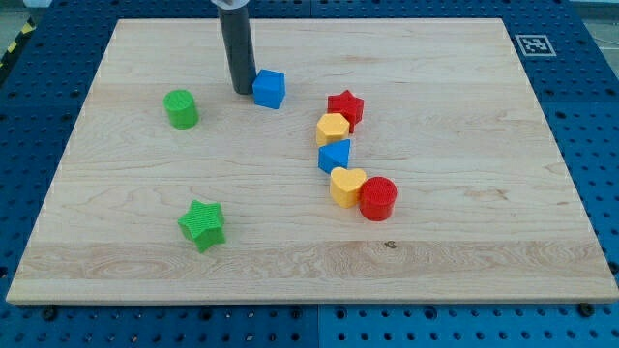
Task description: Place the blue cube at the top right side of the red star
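The blue cube (pixel 270 88) sits on the wooden board, left of and slightly above the red star (pixel 345 106). My tip (pixel 242 91) stands right against the cube's left side. The red star lies at the top of a curved chain of blocks, a gap apart from the cube.
Below the red star run a yellow hexagon (pixel 333 129), a blue triangular block (pixel 335 156), a yellow heart (pixel 347 186) and a red cylinder (pixel 378 198). A green cylinder (pixel 181 108) is at the left, a green star (pixel 203 225) at the lower left. The board's top edge (pixel 387 19) is near.
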Action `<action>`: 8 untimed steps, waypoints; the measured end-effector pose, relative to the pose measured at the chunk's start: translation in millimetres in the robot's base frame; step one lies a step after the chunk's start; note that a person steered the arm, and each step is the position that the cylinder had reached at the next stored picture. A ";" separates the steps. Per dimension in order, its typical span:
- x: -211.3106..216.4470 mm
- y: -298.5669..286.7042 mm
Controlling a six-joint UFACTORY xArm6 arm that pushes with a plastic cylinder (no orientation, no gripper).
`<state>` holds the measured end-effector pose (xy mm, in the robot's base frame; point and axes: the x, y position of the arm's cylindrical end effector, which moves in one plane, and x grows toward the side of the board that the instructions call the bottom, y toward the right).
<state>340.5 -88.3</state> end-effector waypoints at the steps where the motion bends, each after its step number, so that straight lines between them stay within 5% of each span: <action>1: 12.4 -1.9; 8: 1.9 65.5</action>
<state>342.4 -22.8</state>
